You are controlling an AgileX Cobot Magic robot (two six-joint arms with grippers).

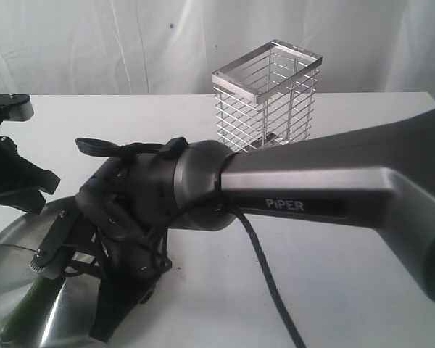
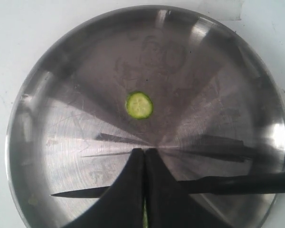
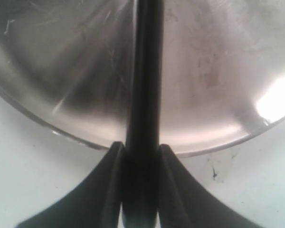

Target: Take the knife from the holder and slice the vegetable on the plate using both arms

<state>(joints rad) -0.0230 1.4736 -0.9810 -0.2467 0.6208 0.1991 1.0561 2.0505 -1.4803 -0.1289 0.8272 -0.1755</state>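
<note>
At the far left of the exterior view, the left gripper (image 2: 145, 154) has its jaws pressed together over the plate (image 2: 47, 95). A sliver of green shows in the seam between its fingers. I cannot tell whether they bear on the vegetable (image 1: 27, 303) or only stand above it. The cucumber lies on the plate's near side, and one cut slice (image 2: 139, 105) rests apart from it near the dish's middle.

Just behind the cucumber, the knife (image 2: 228, 183) runs across the plate with its tip past the left fingers. Its black handle is clenched in the right gripper (image 3: 141, 148), one finger on each side.

The step in hand looks like the next cut. To do it well, the left arm should pin the cucumber firmly so it cannot roll. The right should set the blade square across it, clear of the left fingers, then press straight down. The handle looks slim in the grip, so a gentle stroke suits, or the blade may twist.

Further right, the holder (image 1: 268, 94) stands empty on the table, well behind the right arm (image 1: 333, 181).
</note>
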